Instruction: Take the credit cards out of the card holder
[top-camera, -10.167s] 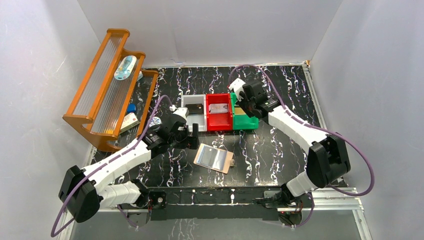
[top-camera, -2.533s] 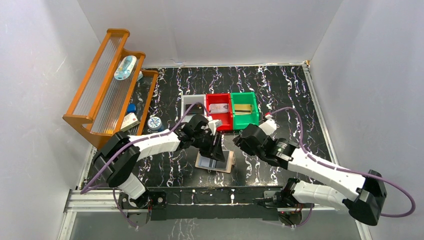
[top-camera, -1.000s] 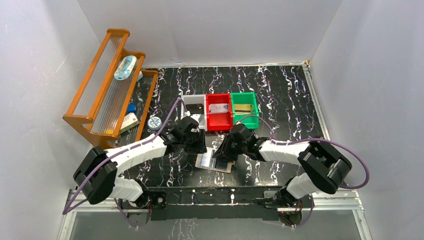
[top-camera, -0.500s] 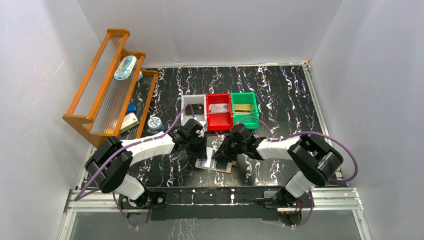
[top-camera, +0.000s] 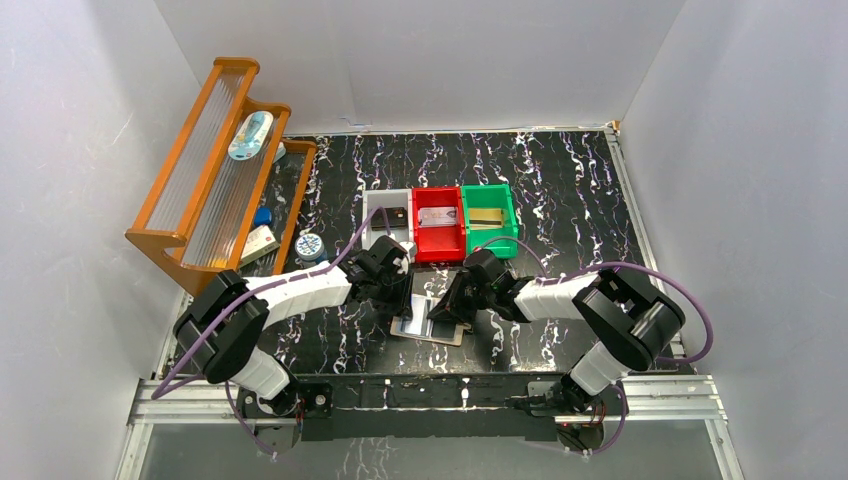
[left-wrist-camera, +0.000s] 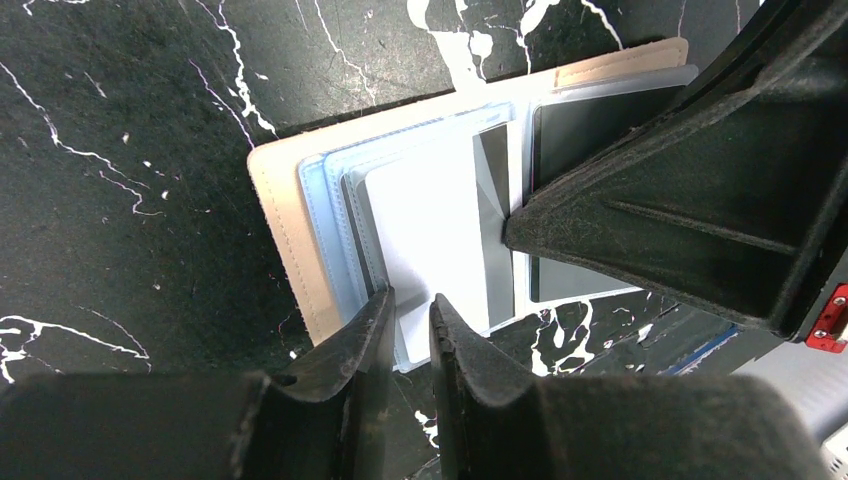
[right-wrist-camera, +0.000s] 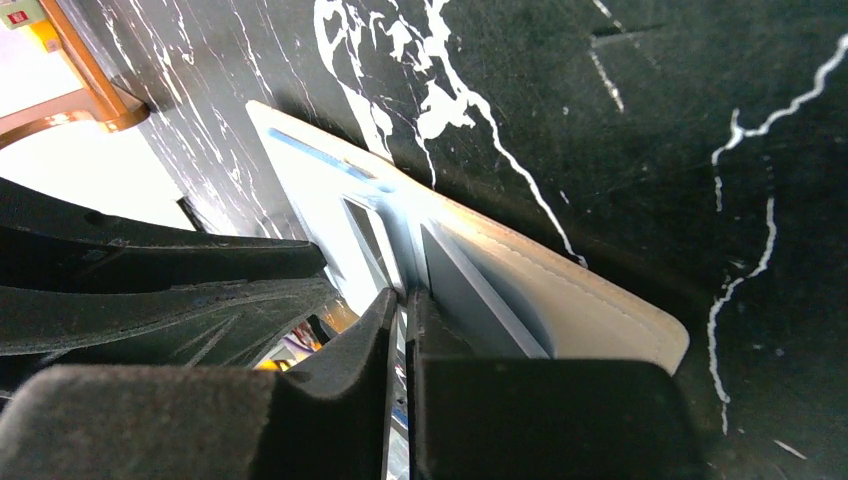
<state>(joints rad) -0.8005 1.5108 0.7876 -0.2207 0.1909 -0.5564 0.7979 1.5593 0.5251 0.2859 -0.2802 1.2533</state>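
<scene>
Partway at best: the card holder (left-wrist-camera: 285, 225) lies open beneath the left gripper (left-wrist-camera: 410, 300), which is slightly open over a white card (left-wrist-camera: 430, 230) not yet drawn out, and the right gripper (right-wrist-camera: 403, 296), nearly closed, pressing its centre.

Top external: fixed high behind the arm bases, tilted down; card holder (top-camera: 432, 328) small, near centre. Left wrist: close above the card holder (left-wrist-camera: 283, 215), steeply down. Right wrist: closer (grazing angle), from the card holder's (right-wrist-camera: 600, 312) opposite side. All views share its open pockets.
</scene>
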